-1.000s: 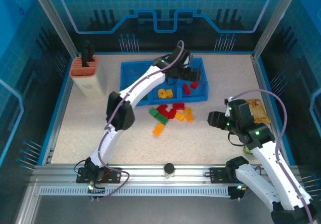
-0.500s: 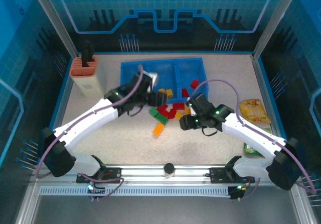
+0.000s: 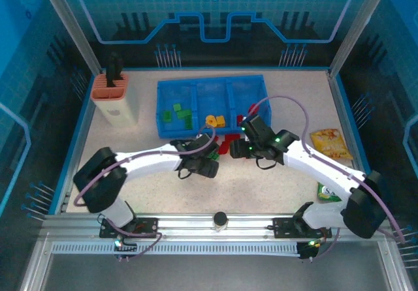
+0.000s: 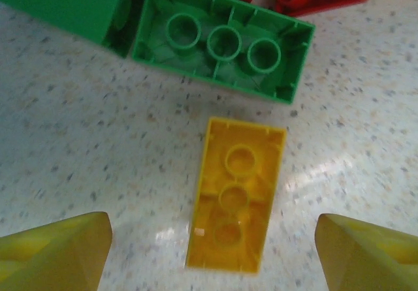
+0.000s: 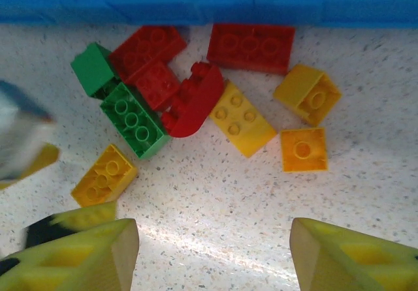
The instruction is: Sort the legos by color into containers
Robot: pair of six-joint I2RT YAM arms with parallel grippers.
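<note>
Both grippers gape wide: left gripper [image 4: 209,239] straddles upturned yellow rectangular plastic brick [image 4: 235,203], bare speckled table [image 4: 98,141] either side; right gripper [image 5: 212,239] near blue plastic tray [image 5: 196,7] wall.

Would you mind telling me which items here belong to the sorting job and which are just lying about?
Job: loose bricks, tray, sorted bricks in it.
Lying about: tool holder, snack packet, green packet.
</note>
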